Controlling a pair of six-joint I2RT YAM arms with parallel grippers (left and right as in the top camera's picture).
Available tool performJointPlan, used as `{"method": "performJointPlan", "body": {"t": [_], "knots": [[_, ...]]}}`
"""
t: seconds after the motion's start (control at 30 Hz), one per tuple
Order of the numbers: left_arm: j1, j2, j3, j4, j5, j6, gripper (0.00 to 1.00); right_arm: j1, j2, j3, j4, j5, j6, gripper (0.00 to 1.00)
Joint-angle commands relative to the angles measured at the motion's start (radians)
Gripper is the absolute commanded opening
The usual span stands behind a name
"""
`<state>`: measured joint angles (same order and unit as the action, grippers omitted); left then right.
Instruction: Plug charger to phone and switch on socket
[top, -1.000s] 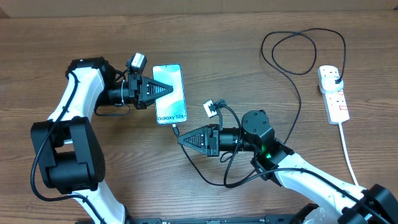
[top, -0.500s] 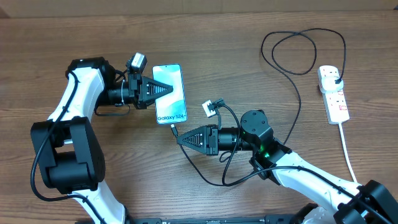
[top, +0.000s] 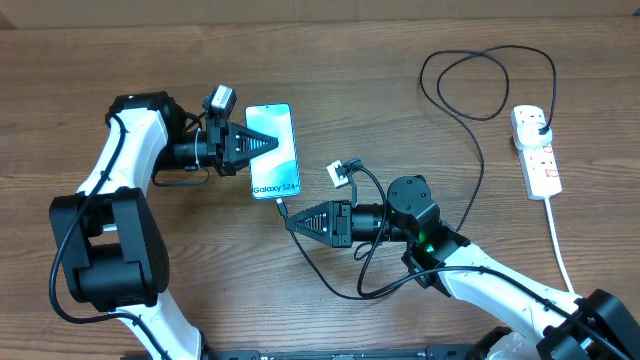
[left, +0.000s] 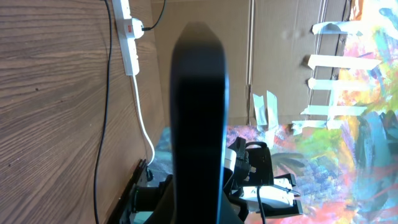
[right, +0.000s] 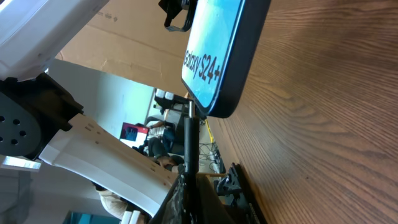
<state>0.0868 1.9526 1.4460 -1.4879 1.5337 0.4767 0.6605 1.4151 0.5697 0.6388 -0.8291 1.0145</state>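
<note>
The phone (top: 272, 150) shows its lit blue screen, and my left gripper (top: 264, 143) is shut on its left side. In the left wrist view it is a dark slab (left: 199, 106) seen edge-on between the jaws. My right gripper (top: 290, 224) is shut on the charger's black connector (top: 281, 209). The connector (right: 189, 134) is just short of the phone's (right: 221, 50) bottom edge; it is not yet plugged in. The charger's black cable (top: 478, 150) loops back to its plug (top: 541, 128) in the white socket (top: 538, 155) at the far right.
The socket's thick white cord (top: 560, 250) runs toward the front edge at the right. A slack loop of black cable (top: 345, 290) lies under my right arm. Cardboard and coloured clutter stand beyond the table in the wrist views.
</note>
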Motion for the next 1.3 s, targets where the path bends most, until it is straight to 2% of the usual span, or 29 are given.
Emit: {"method": "performJointPlan", "body": {"t": [0.0, 1.27], "knots": [[0.005, -0.027, 0.0, 0.001, 0.046, -0.002, 0.04, -0.007, 0.003, 0.003, 0.003, 0.022, 0.011, 0.04], [0.005, -0.027, 0.0, 0.0, 0.046, -0.013, 0.04, -0.008, 0.003, 0.003, -0.006, 0.079, 0.052, 0.04]]}}
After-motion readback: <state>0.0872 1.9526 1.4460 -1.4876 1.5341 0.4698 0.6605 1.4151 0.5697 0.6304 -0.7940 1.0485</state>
